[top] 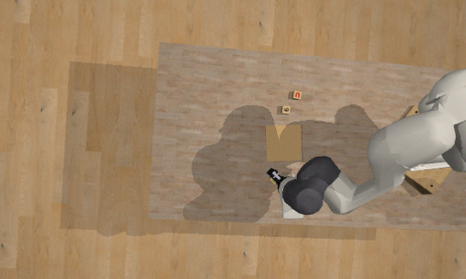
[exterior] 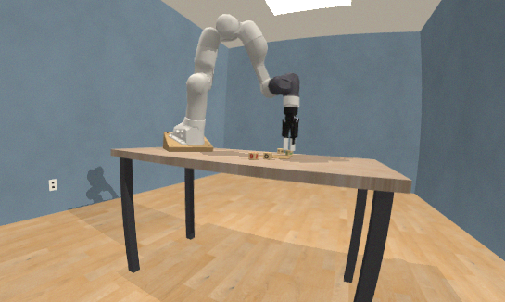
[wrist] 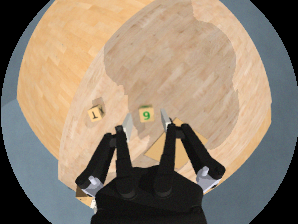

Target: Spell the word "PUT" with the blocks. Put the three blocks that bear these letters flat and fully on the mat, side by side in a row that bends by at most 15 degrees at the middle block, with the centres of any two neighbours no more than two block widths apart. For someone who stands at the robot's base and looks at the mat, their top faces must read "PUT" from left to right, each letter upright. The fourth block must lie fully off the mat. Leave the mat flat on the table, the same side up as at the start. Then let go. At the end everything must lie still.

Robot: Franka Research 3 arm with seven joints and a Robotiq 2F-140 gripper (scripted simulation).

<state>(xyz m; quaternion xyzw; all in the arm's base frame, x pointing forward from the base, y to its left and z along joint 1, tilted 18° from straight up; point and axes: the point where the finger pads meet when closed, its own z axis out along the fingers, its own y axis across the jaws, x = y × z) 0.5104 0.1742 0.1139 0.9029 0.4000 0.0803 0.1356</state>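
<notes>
The tan mat [top: 284,142] lies flat in the middle of the table. A block with a red U [top: 297,95] and a block with a green letter [top: 286,109] lie on the table beyond the mat's far edge, off the mat. My gripper [top: 279,179] [exterior: 288,147] points straight down just off the mat's near edge, its fingertips low over the table. In the wrist view the fingers stand apart. The green-letter block [wrist: 145,115] shows between the tips and another block [wrist: 96,113] to its left. I cannot see the other blocks from above; the arm hides that area.
The robot's base on its wooden plate [top: 426,180] stands at the right end of the table. The near table edge [top: 285,220] runs close behind the gripper. The arm's shadow covers the mat and the table's middle.
</notes>
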